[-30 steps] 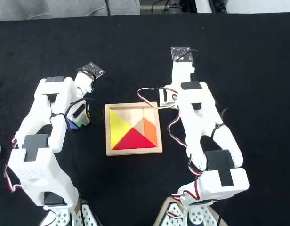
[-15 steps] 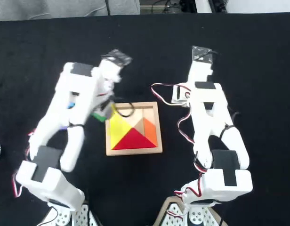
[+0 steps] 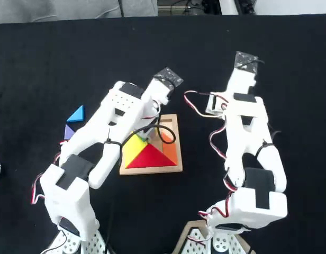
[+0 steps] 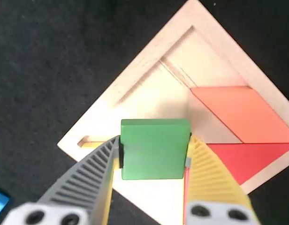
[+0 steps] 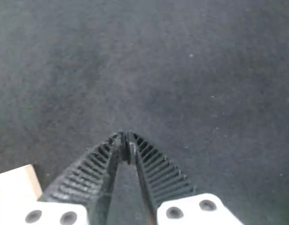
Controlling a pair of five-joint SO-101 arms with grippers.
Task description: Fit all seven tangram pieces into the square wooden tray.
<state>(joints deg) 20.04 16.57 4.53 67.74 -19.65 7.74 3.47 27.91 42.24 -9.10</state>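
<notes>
Left of the tray lie a blue triangle and a purple piece. Over the tray's bare recess, the left gripper clamps the green square by opposite flat edges. The square is probably light, rigid and smooth. It has no long axis, and its edges run diagonal to the tray's walls. Right of the tray, the right gripper is pinched together, empty.

The tray lies mid-desk between the two arms; inside it, one large triangle lies at the left, another along the near edge, and a parallelogram at the right; the left gripper holds the square piece above the tray; two small triangles lie well left of the tray, one behind the other; the right gripper hangs over the desk behind and to the right of the tray
</notes>
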